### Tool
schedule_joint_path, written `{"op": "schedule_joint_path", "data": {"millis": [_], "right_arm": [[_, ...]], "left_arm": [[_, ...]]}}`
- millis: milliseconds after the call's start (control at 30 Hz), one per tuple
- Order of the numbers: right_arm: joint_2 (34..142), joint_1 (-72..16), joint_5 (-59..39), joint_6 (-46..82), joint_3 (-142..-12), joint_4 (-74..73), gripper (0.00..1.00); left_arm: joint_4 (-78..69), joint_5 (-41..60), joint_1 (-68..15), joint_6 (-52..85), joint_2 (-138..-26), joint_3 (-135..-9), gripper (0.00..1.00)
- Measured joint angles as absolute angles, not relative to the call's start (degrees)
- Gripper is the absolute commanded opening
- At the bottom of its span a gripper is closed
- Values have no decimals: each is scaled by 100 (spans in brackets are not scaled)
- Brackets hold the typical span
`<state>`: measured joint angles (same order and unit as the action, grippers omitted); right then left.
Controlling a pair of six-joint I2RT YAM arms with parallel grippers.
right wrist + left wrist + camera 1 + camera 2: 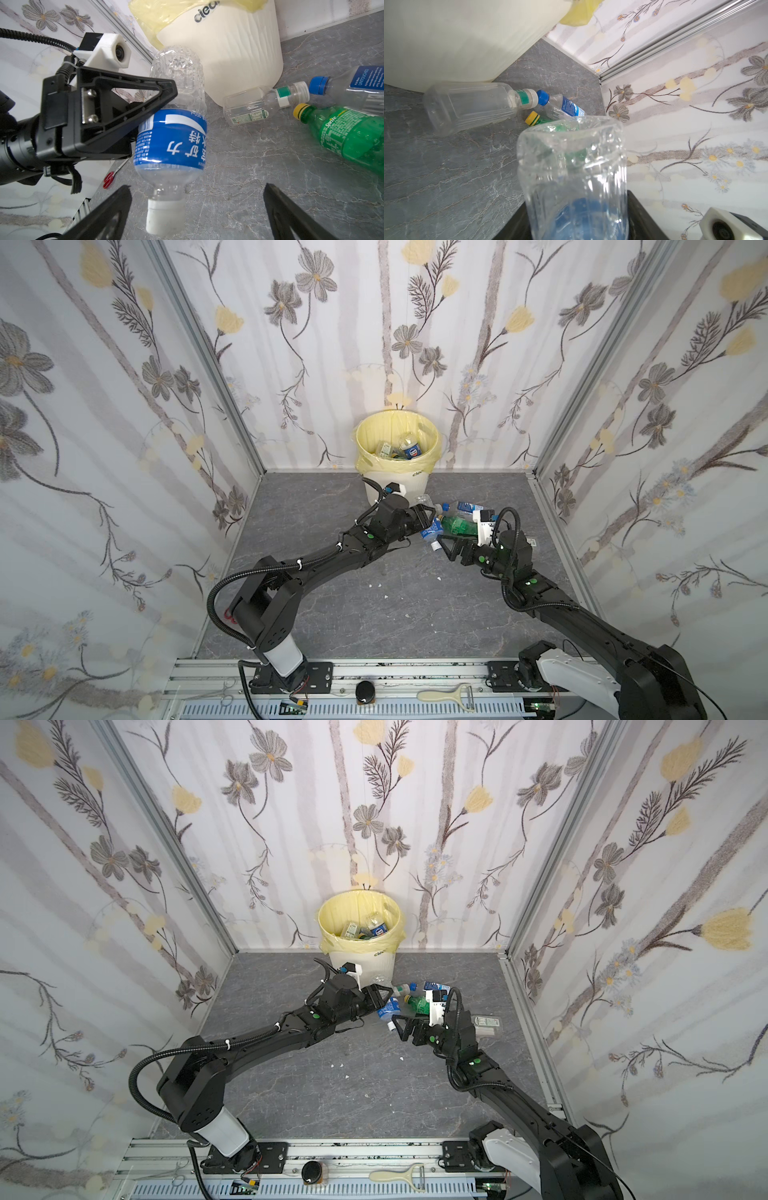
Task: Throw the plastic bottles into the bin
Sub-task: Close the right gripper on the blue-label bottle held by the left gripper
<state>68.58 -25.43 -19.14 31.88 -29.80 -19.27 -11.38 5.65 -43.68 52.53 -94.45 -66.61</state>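
My left gripper (pixel 428 515) (pixel 577 224) is shut on a clear plastic bottle with a blue label (pixel 430 531) (pixel 172 137). The bottle hangs off the floor with its white cap (pixel 164 216) pointing down, just in front of the bin (pixel 397 489) (pixel 239 62). My right gripper (pixel 446 546) (pixel 196 187) stands open right below and beside that cap, with nothing between its fingers. Three more bottles lie by the bin's foot: a clear one with a green band (pixel 471 106), a blue-capped one (pixel 562 106) and a green Sprite one (pixel 349 133). Several bottles (pixel 409 450) lie inside the bin.
Flowered walls close in the grey floor (pixel 374 614) on three sides. Red scissors (pixel 108 180) lie near the left wall. A flattened clear pack (pixel 486 1021) lies behind my right wrist. A peeler (pixel 449 695) and a black knob (pixel 365 691) sit on the front rail.
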Motion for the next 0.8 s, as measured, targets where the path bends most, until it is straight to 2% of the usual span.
{"op": "schedule_joint_path", "data": {"millis": [567,800], "right_arm": [[7312,-2829,-1903,3192,-3505,-2167,92],[7496,-2853,-1905,3251,-3612,-2311,87]], "left_arm": [[-1313,620,-4405,5489,-9240,-6630,60],[-1363,626,-4462,5548,-9236,-6685,60]]}}
